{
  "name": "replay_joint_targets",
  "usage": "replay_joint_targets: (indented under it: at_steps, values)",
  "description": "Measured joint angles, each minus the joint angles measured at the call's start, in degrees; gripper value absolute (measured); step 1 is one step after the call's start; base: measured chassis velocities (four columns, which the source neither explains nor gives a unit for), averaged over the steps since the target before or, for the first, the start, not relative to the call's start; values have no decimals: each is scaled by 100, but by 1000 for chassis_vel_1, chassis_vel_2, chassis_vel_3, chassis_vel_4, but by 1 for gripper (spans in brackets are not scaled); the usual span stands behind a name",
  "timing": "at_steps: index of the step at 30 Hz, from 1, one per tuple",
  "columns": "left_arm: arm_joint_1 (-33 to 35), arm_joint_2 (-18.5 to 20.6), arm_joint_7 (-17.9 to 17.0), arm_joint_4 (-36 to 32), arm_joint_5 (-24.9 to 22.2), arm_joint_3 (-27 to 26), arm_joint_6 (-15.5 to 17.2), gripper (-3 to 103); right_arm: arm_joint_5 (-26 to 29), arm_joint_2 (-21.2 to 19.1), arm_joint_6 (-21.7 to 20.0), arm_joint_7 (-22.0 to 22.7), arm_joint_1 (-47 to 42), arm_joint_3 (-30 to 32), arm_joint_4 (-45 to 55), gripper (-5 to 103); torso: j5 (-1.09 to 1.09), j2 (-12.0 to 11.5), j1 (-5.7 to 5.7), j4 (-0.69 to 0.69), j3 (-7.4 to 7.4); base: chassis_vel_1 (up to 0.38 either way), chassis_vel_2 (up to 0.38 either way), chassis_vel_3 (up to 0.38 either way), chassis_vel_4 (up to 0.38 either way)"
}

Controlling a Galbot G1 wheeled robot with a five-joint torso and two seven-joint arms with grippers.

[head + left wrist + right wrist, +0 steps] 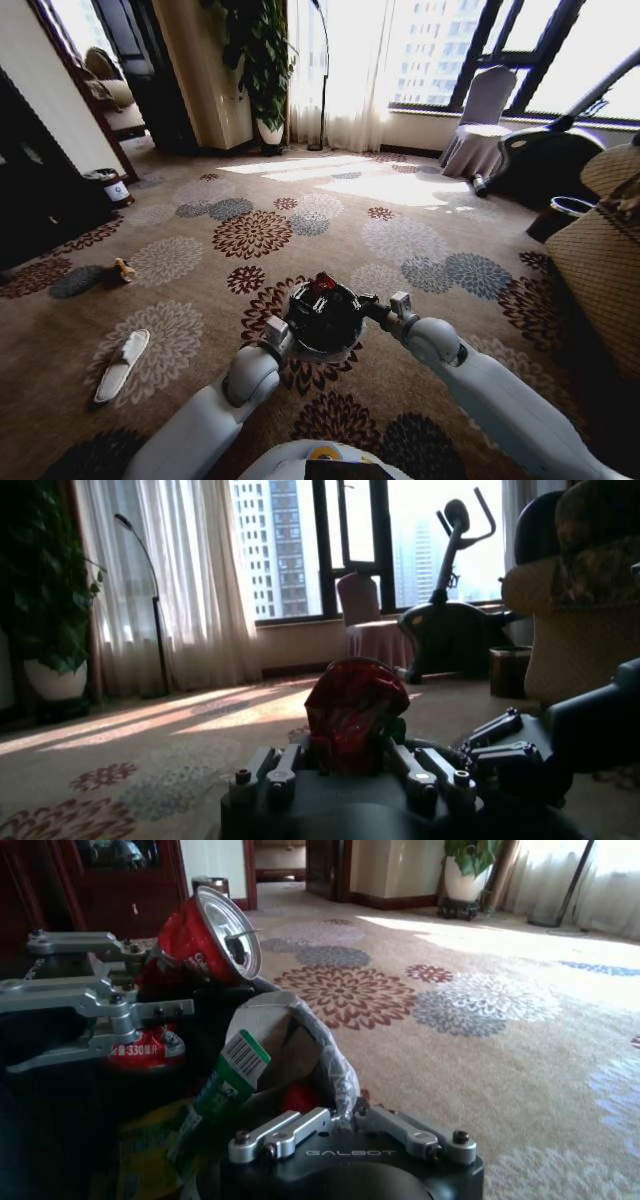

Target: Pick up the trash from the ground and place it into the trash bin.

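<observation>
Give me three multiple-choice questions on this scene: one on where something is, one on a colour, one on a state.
1. Where does the slipper-shaped piece lie?
A. on the covered chair
B. on the carpet, to the robot's left of the trash bin
C. on the windowsill

2. What colour is the crushed can?
A. red
B. blue
C. yellow

3. In what state is the left gripper?
A. open, with nothing in it
B. shut on a slipper
C. shut on the crushed can

Answers:
1. B: the head view shows it flat on the carpet, apart from the bin.
2. A: both wrist views show a red body.
3. C: the can sits clamped between its fingers, over the bin.
</observation>
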Motion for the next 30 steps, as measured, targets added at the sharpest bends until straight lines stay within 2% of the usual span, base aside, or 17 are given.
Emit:
replay_joint_targets:
  at_steps: [7,9,12,14,15,19,21,24,30]
  values:
    - [-52,-30,25,125,-39,23,-103,32,44,-209,-1,2,-46,180,74,1,0,0,0,-2,0,0,0,0,0]
    - [-36,-7,-2,232,-13,70,-161,43,60,-241,-2,3,-87,241,89,1,0,0,0,-2,0,0,0,0,0]
    - [-5,5,-28,279,12,82,-183,48,70,-240,-1,1,-89,250,101,1,-1,0,0,-1,0,0,0,0,0]
    - [-49,9,-34,267,19,100,-175,59,93,-237,2,4,-74,253,134,1,1,0,0,1,0,0,0,0,0]
    - [-49,9,-34,267,19,100,-175,59,93,-237,2,4,-74,253,134,1,1,0,0,1,0,0,0,0,0]
    - [-134,29,-28,107,8,114,-90,81,121,-290,14,3,-98,275,164,1,0,0,0,-1,0,0,0,0,0]
    - [-136,28,-33,78,5,105,-91,81,123,-295,23,-2,-106,277,162,1,0,0,0,-2,0,0,0,0,0]
    - [-58,74,-129,-85,-5,-31,-91,96,171,-363,36,-3,-134,288,244,1,0,0,0,0,0,0,0,0,0]
    - [48,88,-136,-199,-34,-164,-84,100,191,-418,39,-1,-144,290,270,1,-1,0,0,-1,0,0,0,0,0]
